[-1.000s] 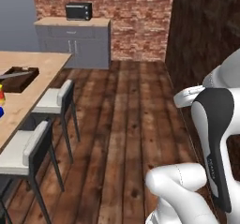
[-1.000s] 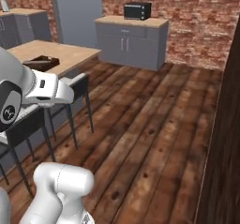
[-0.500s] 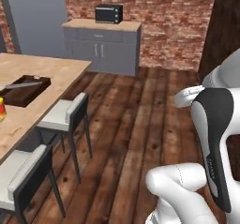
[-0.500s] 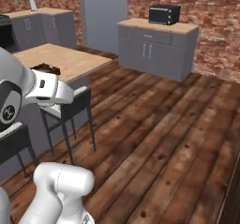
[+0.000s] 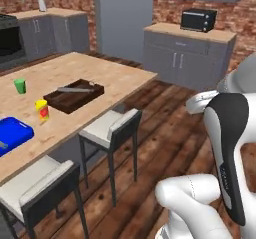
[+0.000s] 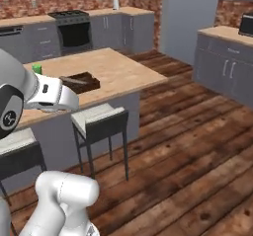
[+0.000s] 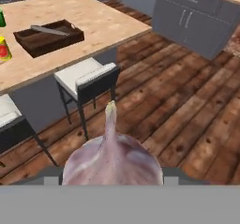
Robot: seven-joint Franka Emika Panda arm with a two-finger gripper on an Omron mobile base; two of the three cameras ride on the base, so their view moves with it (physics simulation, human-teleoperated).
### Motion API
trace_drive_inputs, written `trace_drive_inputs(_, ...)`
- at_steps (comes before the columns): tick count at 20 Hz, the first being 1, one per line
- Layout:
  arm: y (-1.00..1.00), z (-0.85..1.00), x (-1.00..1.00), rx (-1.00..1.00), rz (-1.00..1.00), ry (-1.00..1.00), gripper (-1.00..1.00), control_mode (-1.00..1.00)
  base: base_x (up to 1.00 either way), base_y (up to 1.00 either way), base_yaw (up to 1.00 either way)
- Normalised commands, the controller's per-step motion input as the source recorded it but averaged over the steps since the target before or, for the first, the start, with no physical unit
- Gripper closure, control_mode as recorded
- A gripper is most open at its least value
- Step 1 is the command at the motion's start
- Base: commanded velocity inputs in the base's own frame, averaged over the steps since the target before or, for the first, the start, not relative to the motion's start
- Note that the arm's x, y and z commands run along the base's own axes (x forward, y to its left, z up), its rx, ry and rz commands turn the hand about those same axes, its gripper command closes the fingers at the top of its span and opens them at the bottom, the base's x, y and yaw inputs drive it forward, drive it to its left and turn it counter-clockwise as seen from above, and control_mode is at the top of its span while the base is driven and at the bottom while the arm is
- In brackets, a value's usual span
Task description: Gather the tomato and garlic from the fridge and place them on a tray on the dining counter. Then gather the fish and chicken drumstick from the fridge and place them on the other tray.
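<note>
Garlic (image 7: 112, 160) sits gripped between the partly closed end effector (image 7: 112, 178) fingers, stem pointing outward.

base turned left, dining counter (image 5: 100, 90) nearer

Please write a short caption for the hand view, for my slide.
Garlic held in the hand, facing the counter with a brown tray and stools.

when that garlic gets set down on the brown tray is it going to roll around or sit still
The garlic looks rounded and bulbous with a thin pointed stem, so it could probably wobble or roll a little before settling. The brown tray has raised edges, which should likely keep it inside. It seems firm rather than floppy, though its papery skin might slip slightly.
</note>
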Motion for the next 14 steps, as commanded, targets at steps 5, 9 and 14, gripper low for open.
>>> trace_drive_inputs(5,0.00,0.00,0.00,0.00,0.00,0.00,1.00,1.00,0.80,0.00,0.81)
trace_drive_inputs(9,0.00,0.00,0.00,0.00,0.00,0.00,1.00,1.00,0.87,-0.05,0.76)
trace_drive_inputs(14,0.00,0.00,0.00,0.00,0.00,0.00,1.00,1.00,0.57,-0.01,0.69)
